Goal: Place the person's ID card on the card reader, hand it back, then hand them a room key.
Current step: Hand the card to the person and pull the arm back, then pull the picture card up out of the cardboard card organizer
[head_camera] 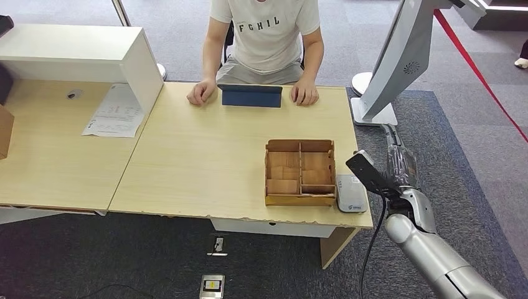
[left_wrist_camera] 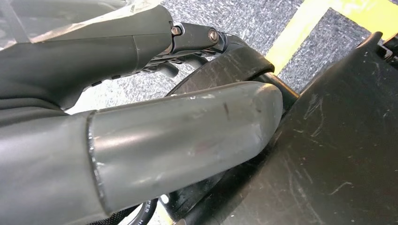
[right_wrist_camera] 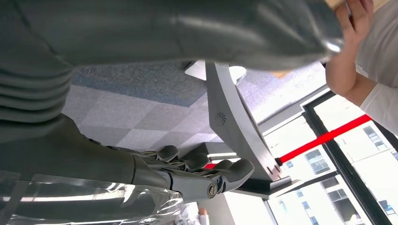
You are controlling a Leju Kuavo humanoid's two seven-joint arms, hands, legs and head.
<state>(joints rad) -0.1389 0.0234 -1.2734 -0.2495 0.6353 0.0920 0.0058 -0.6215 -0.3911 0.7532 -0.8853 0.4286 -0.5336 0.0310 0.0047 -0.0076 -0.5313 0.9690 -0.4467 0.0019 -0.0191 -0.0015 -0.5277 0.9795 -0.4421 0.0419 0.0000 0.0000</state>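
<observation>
- I judge we're at the very start: my right hand [head_camera: 398,163] hangs beside the table's [head_camera: 205,162] right edge, near the card reader [head_camera: 350,194], fingers loosely apart and holding nothing.
- My left hand [left_wrist_camera: 155,136] hangs low by the floor; I cannot tell how its fingers lie.
- I can't make out an ID card; the person [head_camera: 266,37] rests both hands on the table beside a blue folder [head_camera: 251,95].
- Room keys are presumably in the wooden box [head_camera: 299,172].
- Next: reach across to receive the card.
- Shirt reads "FGHIL".
</observation>
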